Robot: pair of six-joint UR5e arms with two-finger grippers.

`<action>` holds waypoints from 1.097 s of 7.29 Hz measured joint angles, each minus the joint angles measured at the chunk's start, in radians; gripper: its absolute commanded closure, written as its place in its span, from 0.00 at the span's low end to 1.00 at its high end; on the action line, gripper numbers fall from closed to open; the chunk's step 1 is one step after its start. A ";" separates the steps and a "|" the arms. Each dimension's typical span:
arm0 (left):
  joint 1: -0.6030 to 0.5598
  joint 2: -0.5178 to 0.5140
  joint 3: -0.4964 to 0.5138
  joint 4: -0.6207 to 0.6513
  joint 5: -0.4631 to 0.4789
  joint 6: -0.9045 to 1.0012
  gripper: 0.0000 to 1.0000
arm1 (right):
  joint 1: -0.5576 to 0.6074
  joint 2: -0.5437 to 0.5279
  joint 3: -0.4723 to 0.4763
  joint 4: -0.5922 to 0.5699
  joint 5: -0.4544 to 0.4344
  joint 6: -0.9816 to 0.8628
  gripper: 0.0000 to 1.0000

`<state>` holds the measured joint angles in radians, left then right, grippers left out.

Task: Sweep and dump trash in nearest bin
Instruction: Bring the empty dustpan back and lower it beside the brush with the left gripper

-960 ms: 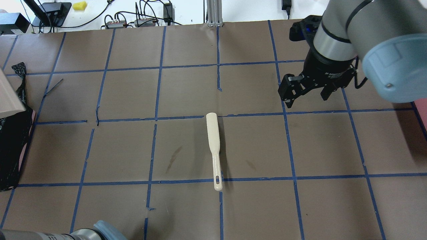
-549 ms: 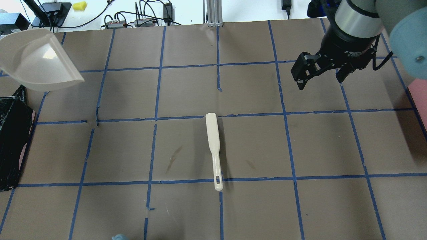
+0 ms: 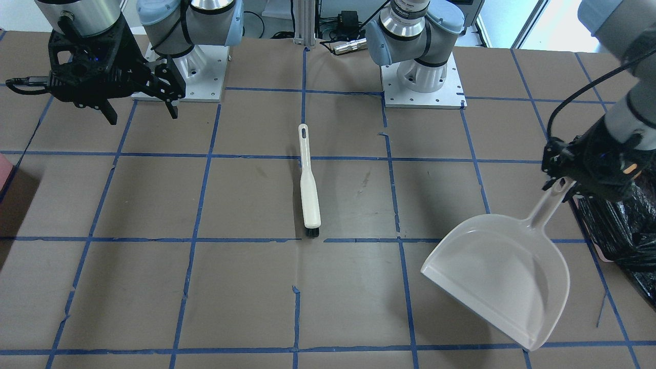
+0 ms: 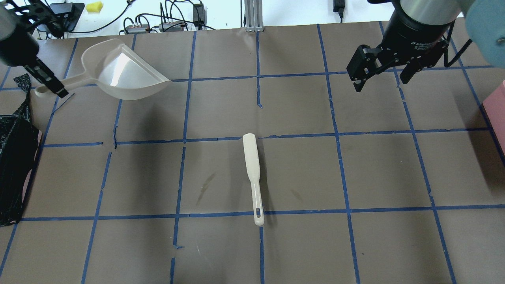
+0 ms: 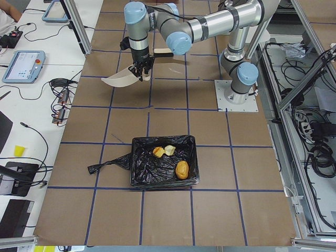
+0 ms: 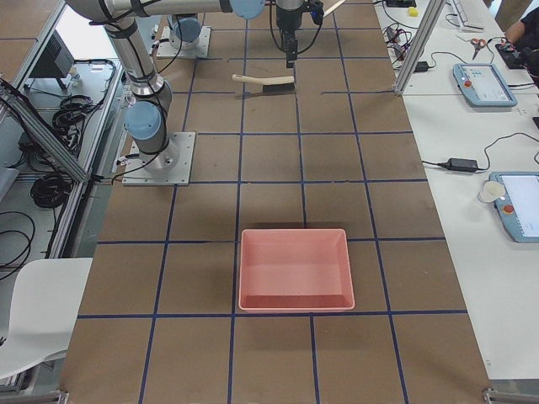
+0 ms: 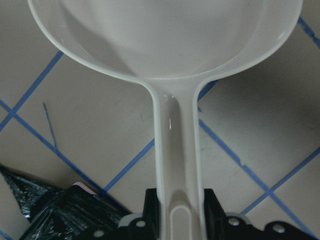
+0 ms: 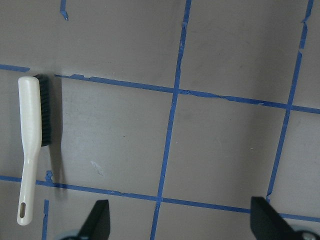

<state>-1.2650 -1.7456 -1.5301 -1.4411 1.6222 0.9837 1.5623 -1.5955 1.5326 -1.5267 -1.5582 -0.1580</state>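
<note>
**A:** From across the table, what sits where?

**B:** The left gripper (image 3: 564, 183) is clamped on the handle of a white dustpan (image 3: 499, 271). The pan hangs tilted above the table (image 3: 154, 297), with its mouth toward the camera. Near that gripper, at the edge, is the bin (image 3: 622, 230) with its crinkled black bag. A white brush (image 3: 309, 184) lies flat mid-table. The right gripper (image 3: 142, 114) hovers well out from the robot's base, spread wide, with nothing in it.

**A:** And from overhead?

**B:** The dustpan is at the far left and throws a shadow on the table beneath it. The brush is in the centre, its handle toward the robot. The right gripper is at the far right, parted and empty, well apart from the brush.

**A:** Where is the trash?

**B:** The left-end camera shows it. The trash (image 5: 181, 169) lies inside the bin on the black liner. It is one brown oval piece by a wall and two smaller ones, orange and pale yellow, touching each other. The dustpan is held farther along the table, beyond the bin.

**A:** The right end?

**B:** A pink tray (image 6: 295, 269) with no bag sits near the camera, well apart from the brush at the far end.

**A:** The left wrist camera?

**B:** The dustpan handle runs straight out from between the jaws, which pinch it. A corner of the black bag shows at lower left.

**A:** The right wrist?

**B:** The jaws stand far apart at the lower edge with bare table between them. The brush lies at the left, its black bristles visible.
</note>
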 measured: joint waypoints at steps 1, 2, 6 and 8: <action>-0.072 -0.018 -0.027 0.041 -0.010 -0.142 0.98 | 0.000 0.001 0.000 -0.001 0.001 0.000 0.00; -0.144 -0.041 -0.044 0.082 -0.014 -0.279 0.98 | -0.001 0.001 0.000 -0.002 0.001 0.000 0.00; -0.407 -0.170 -0.056 0.248 -0.047 -0.784 0.98 | -0.002 0.003 0.005 -0.005 0.001 -0.001 0.00; -0.511 -0.213 -0.058 0.308 -0.085 -0.957 0.98 | -0.003 0.002 0.008 -0.003 0.000 -0.001 0.00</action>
<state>-1.7755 -1.9582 -1.5881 -1.1330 1.5373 0.0272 1.5589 -1.5938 1.5403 -1.5299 -1.5580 -0.1594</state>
